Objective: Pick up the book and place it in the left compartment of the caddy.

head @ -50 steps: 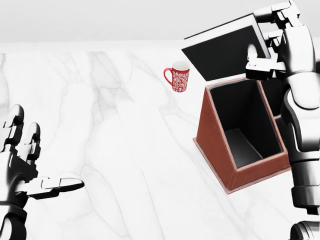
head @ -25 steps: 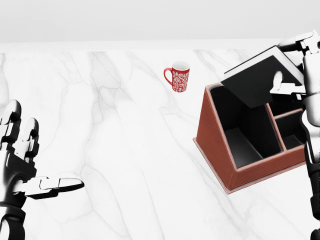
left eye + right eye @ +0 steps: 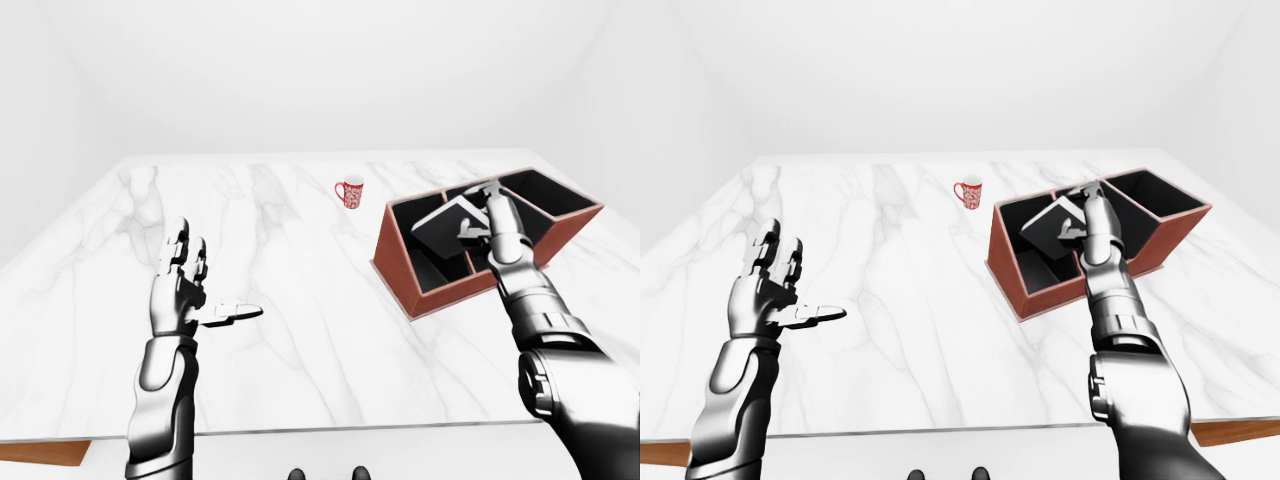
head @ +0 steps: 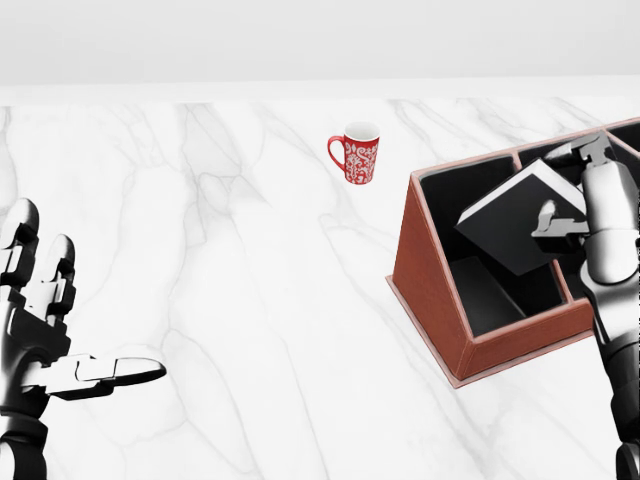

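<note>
The robot's right hand [image 4: 580, 200] gripped the black book [image 4: 512, 222], its thumb pressed on the cover and fingers wrapped over the far edge, holding it tilted with the lower corner dipped inside the left compartment of the red-brown caddy [image 4: 425, 285]. The book had not settled on the compartment floor; it hung at a slant between the left wall and the divider. The left hand [image 4: 45, 340] hovered over the white marble table [image 4: 250, 300] at the lower left of the head view, well apart from the caddy, its 3 fingers spread and holding nothing. A red patterned mug [image 4: 357, 154] stood upright on the table, up and left of the caddy.
</note>
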Robot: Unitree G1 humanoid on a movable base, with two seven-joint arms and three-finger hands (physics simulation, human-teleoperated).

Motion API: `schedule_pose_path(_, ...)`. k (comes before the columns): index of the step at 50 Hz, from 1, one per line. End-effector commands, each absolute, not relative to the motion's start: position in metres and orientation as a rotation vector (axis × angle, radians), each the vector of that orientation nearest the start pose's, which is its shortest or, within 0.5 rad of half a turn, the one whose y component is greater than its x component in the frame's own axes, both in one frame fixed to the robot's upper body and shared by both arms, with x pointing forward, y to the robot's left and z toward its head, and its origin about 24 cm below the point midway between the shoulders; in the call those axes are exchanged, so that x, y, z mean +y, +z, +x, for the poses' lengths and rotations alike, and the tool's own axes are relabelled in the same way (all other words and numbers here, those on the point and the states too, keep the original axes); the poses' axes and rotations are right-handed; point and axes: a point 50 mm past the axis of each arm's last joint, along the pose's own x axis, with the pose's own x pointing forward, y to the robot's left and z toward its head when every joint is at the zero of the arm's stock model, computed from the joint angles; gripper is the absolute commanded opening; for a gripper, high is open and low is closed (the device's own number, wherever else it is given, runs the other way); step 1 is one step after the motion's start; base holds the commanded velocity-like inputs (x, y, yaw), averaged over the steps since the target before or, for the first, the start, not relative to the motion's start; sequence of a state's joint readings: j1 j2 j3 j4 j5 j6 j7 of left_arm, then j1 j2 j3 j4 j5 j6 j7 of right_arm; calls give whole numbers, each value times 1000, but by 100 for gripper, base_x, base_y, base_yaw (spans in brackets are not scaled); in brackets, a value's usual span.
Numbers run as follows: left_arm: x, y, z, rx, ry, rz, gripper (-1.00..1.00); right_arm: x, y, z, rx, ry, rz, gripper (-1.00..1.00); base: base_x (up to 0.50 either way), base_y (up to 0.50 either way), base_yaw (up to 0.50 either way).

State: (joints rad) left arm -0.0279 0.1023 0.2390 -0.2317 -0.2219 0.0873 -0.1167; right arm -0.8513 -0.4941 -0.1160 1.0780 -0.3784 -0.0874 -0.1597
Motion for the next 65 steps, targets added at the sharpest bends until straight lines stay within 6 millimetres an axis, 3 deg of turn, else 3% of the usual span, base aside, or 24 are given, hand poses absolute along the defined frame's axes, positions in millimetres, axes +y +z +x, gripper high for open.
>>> schedule_pose_path(1, 213, 102, 248, -214, 66, -92, 100, -288, 128, 380, 79, -407, -725, -100, 0, 0, 0)
schedule_pose_path(20, 212, 104, 247, -220, 62, -90, 100, -281, 119, 382, 117, -381, -769, -100, 0, 0, 0)
schedule_pose_path(30, 212, 105, 246, -227, 59, -90, 100, -275, 134, 389, 73, -398, -886, -100, 0, 0, 0)
schedule_pose_path(41, 212, 105, 246, -229, 59, -91, 100, -262, 135, 394, 57, -361, -933, -100, 0, 0, 0)
schedule_pose_path(65, 211, 107, 245, -236, 56, -92, 100, -254, 122, 394, 89, -326, -1005, -100, 0, 0, 0)
